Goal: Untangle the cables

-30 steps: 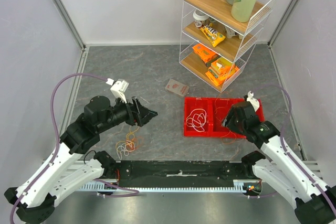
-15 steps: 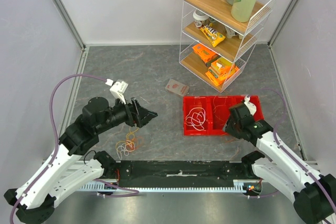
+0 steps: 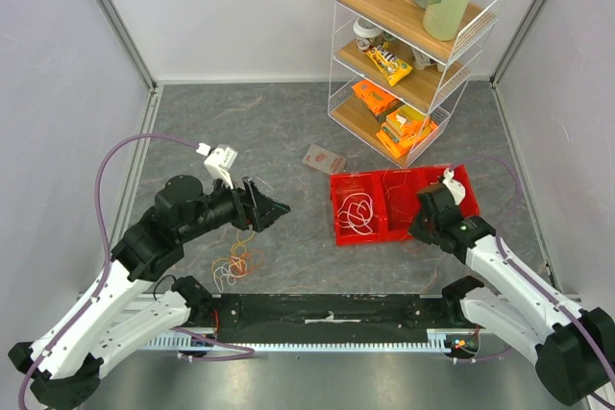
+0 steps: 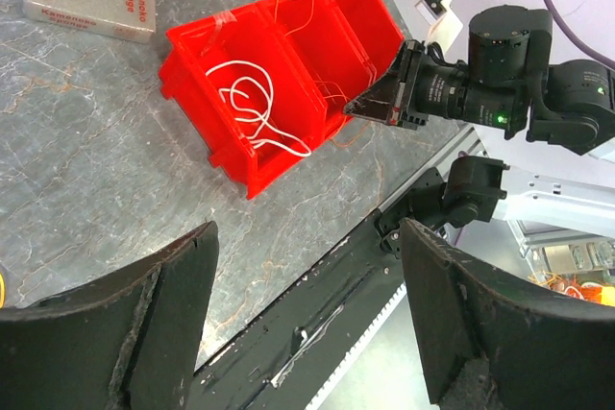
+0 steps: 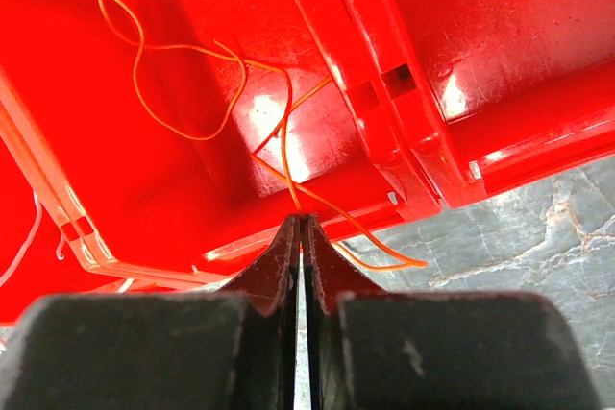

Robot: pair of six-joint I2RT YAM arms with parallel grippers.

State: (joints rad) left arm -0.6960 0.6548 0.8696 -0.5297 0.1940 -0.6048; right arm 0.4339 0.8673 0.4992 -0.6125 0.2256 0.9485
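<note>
A loose tangle of orange, yellow and red cables [image 3: 233, 261] lies on the table below my left gripper [image 3: 274, 208]. That gripper hangs open and empty above the table, its jaws wide apart in the left wrist view [image 4: 307, 232]. A white cable [image 3: 357, 213] is coiled in the left compartment of the red bin [image 3: 375, 237]. My right gripper [image 5: 301, 223] is shut at the bin's near rim. It pinches a thin orange cable [image 5: 286, 132] that loops back into the middle compartment. The top view shows this gripper [image 3: 415, 228] at the bin's front edge.
A white wire rack [image 3: 413, 45] with snack packs and bottles stands at the back right. A flat sponge packet [image 3: 324, 159] lies behind the bin. A black rail [image 3: 327, 319] runs along the near edge between the arm bases.
My right gripper has shut on the orange cable and moved down a little. The red bin has swung and shifted slightly with it. The left arm has barely moved.
</note>
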